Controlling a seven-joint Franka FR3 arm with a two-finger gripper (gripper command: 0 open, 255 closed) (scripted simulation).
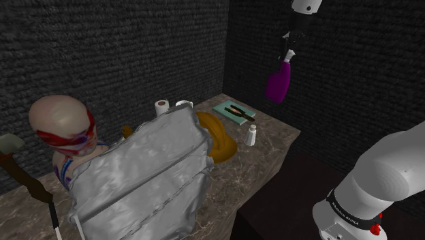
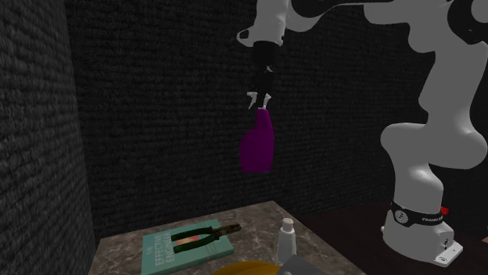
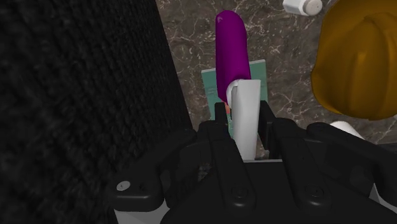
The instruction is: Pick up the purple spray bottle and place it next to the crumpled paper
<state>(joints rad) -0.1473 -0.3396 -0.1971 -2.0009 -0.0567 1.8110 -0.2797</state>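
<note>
- Purple spray bottle (image 1: 278, 82) (image 2: 256, 145) (image 3: 231, 54): hangs in the air, base down, high above the far end of the table (image 1: 276, 142) near the corner of the dark walls. I see it touching nothing except the hand.
- Hand (image 1: 289, 42) (image 2: 259, 95) (image 3: 248, 130): points downward with its black fingers pinching the bottle's white spray head (the wrist view shows the head clasped between them).
- Crumpled paper (image 1: 143, 178): a large grey, silvery mass on the table at the shoulder view's lower left, well apart from the bottle.
- Teal book (image 1: 225, 106) (image 2: 160, 248) (image 3: 210, 89): lies flat on the table, below the hanging bottle, with pliers (image 1: 236, 110) (image 2: 205, 233) on its cover.
- Small white bottle (image 1: 251, 135) (image 2: 286, 238): stands upright on the table, near the book.
- Orange-brown object (image 1: 219, 136) (image 3: 356, 63): sits between the paper and the book, partly hidden behind the paper. I cannot tell what it is.
- White arm (image 1: 388, 170) (image 2: 430, 101): rises from its base beside the table.
</note>
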